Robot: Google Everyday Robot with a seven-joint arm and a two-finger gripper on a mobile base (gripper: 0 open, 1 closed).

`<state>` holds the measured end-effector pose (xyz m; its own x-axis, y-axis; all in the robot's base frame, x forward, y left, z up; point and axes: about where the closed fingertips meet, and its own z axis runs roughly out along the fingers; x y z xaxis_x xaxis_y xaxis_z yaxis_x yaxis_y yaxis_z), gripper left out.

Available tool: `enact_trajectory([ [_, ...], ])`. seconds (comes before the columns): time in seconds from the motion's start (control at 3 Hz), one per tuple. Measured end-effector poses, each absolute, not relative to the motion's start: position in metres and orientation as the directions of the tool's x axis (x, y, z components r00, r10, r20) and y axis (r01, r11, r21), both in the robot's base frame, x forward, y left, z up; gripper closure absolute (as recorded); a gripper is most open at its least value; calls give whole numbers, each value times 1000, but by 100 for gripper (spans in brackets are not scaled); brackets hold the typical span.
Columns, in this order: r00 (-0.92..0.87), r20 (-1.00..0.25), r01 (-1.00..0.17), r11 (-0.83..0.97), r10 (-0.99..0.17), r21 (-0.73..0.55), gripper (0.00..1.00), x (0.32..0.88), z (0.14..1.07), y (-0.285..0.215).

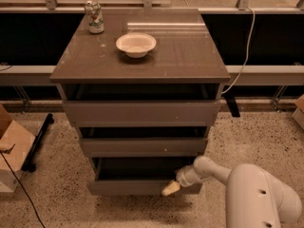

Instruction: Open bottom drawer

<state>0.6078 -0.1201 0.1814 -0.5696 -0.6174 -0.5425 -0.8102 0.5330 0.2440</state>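
Observation:
The grey-brown cabinet has three drawers, all pulled out a little. The bottom drawer is the lowest one; its plain front stands out from the cabinet and its dark shallow inside shows above it. My gripper is at the right end of that front, at its top edge, reaching in from the white arm at lower right. The middle drawer front sits above it, the top front above that.
A white bowl and a can stand on the cabinet top. A cardboard box and a black bar lie on the speckled floor at left. A cable hangs at right. A dark shelf runs behind.

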Motion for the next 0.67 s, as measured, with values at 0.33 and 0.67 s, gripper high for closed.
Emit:
enact_trajectory([
  [0.33,-576,-512,-811,526,-638,256,0,603,172,-117],
  [0.67,-593,-444,-805,504,-672,313,0,571,155,-119],
])
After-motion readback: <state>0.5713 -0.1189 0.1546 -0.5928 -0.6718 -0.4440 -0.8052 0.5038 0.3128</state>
